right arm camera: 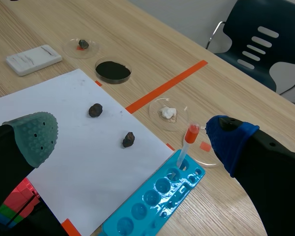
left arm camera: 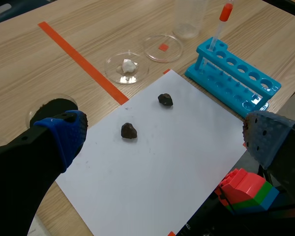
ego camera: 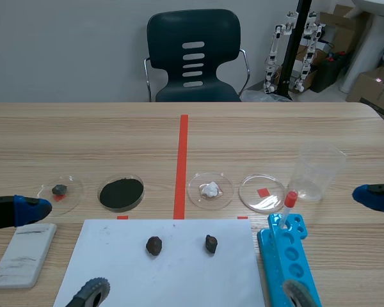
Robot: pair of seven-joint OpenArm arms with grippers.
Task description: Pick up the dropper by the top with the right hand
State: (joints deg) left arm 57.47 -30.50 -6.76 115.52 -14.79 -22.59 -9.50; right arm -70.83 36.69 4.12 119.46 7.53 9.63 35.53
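Observation:
The dropper [ego camera: 290, 203], a clear tube with a red bulb on top, stands upright in the far end hole of a blue rack [ego camera: 288, 259]. In the right wrist view the dropper [right arm camera: 186, 145] rises from the rack [right arm camera: 152, 201] ahead of my right gripper [right arm camera: 132, 137], nearer its blue-padded finger. That gripper is open and holds nothing. In the scene view its blue pad [ego camera: 376, 194] hangs to the right of the rack. My left gripper [left arm camera: 164, 135] is open too, above the white paper, far from the dropper [left arm camera: 218, 29].
A clear beaker [ego camera: 315, 173] stands just behind the rack. Several petri dishes line up across the table, one with black powder [ego camera: 121, 192] and one with a white lump [ego camera: 210, 190]. Two dark rocks [ego camera: 153, 245] lie on white paper [ego camera: 115, 268]. A white block [ego camera: 24, 254] lies front left.

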